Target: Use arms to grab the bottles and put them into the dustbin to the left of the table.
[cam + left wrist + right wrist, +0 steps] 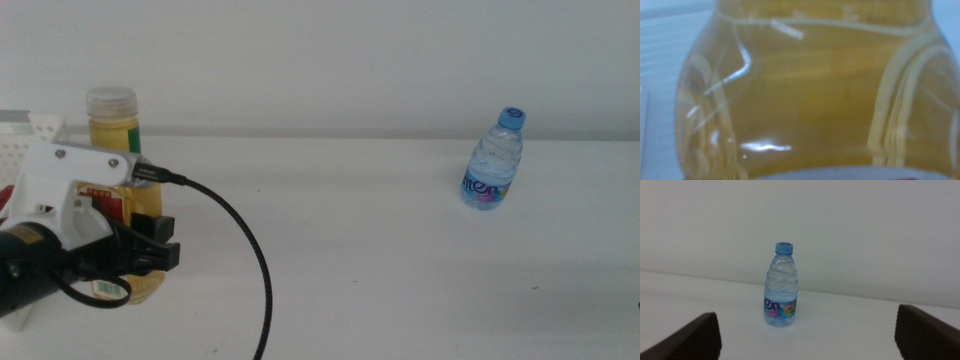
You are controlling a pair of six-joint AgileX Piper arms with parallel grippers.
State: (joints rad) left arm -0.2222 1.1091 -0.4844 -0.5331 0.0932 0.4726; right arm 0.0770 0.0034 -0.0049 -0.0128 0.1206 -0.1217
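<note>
black left gripper (150, 250) against juice bottle (113, 140), right gripper (807, 335) wide open

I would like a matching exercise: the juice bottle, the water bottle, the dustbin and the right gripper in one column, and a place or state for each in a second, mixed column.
1. juice bottle
2. water bottle
3. dustbin
4. right gripper

a. open, facing the blue-capped bottle
b. at the table's left edge
c. stands alone on the right
d. at the left gripper

Pairs: 1-d, 2-c, 3-b, 4-a
</note>
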